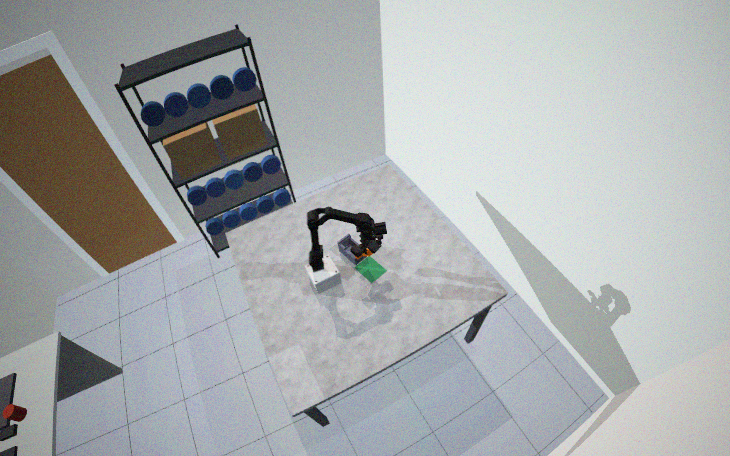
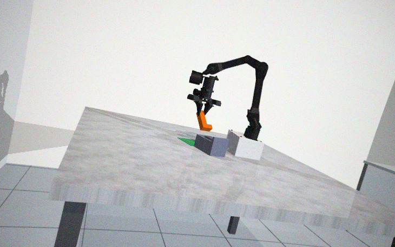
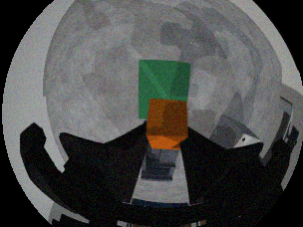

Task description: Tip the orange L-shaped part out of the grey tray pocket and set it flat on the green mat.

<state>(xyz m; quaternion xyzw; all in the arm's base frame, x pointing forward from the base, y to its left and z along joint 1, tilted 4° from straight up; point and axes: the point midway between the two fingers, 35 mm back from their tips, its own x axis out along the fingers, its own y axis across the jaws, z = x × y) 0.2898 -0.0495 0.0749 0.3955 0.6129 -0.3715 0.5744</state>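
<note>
The orange L-shaped part [image 1: 365, 254] [image 2: 202, 121] [image 3: 167, 115] hangs steeply from my gripper [image 2: 202, 114] [image 3: 164, 126], with its foot end lowest. The gripper is shut on its upper end. The part is in the air, clear of the grey tray [image 1: 346, 249] [image 2: 219, 147] [image 3: 158, 171], which stands on the table. The green mat [image 1: 372, 271] [image 2: 187, 141] [image 3: 164, 75] lies flat beside the tray; the part hides its near portion in the wrist view. The gripper hides some of the tray in the top view.
The arm's white base block [image 1: 323, 275] [image 2: 248, 150] stands on the table [image 1: 413, 226] [image 2: 131, 159] close to the tray. A shelf rack [image 1: 217, 127] with blue round items and boxes stands behind the table. A wall rises beyond the table.
</note>
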